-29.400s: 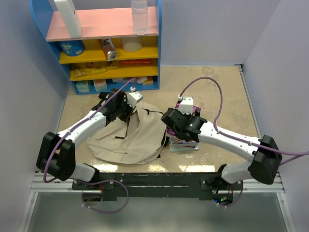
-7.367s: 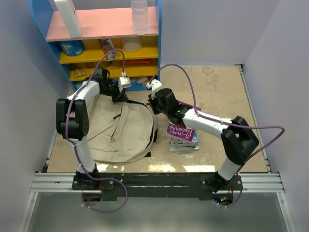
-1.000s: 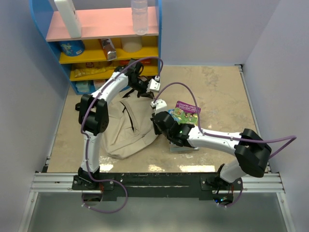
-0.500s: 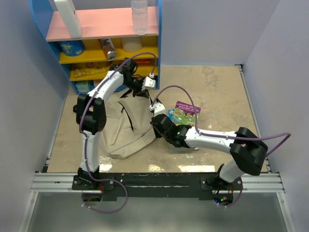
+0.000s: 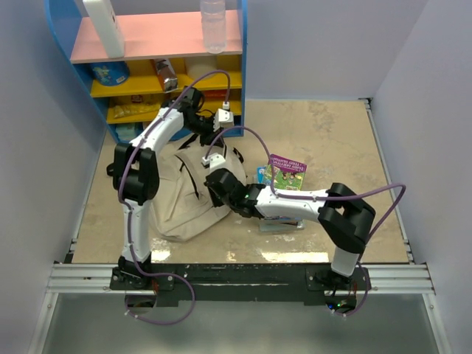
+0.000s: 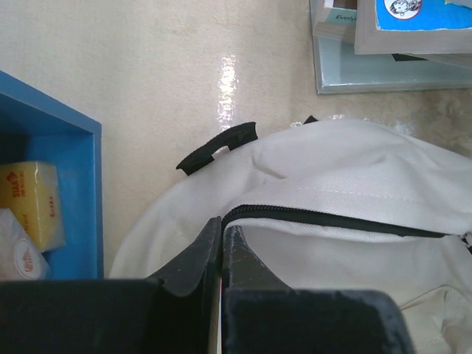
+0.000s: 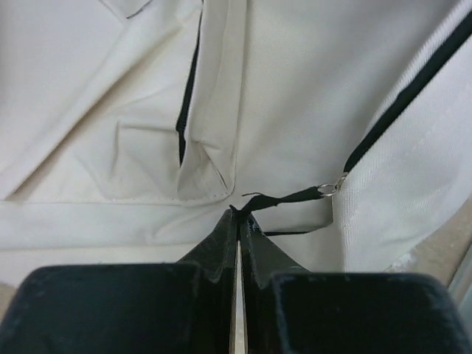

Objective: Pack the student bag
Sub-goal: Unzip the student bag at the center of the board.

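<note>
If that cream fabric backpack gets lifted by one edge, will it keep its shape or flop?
Probably flops: the cream fabric backpack lies creased and folded. Likely light, since it looks slumped and mostly unfilled.

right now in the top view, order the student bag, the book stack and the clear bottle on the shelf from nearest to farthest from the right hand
1. student bag: right at the right hand, whose closed tips meet its fabric.
2. book stack: off to the hand's right, beside the bag.
3. clear bottle: far back, standing on top of the shelf.
</note>
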Robot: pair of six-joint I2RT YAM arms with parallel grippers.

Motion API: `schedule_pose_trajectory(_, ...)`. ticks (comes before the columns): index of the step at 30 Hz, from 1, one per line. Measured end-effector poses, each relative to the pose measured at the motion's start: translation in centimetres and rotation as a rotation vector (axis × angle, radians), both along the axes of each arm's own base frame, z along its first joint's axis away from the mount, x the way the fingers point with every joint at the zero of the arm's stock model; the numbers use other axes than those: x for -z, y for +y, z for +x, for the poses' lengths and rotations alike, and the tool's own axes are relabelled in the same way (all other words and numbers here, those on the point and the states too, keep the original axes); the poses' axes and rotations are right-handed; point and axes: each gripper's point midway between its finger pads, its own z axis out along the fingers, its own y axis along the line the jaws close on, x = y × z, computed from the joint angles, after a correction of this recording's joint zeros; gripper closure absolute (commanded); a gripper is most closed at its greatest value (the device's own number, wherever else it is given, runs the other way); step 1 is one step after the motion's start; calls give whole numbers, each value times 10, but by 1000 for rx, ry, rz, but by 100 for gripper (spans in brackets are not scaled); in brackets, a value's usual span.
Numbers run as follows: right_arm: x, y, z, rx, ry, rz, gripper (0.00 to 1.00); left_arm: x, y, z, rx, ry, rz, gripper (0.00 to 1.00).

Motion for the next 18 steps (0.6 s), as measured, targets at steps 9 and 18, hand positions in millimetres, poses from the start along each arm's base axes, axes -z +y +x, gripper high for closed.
schedule_pose_trajectory(9,13,26,-3,-63,53,9,100,-6,3,-4,-51,34,-7,100)
schedule_pose_trajectory(18,18,-20,-21,-30,63,-23,100,-6,1,-6,-69,60,-10,100)
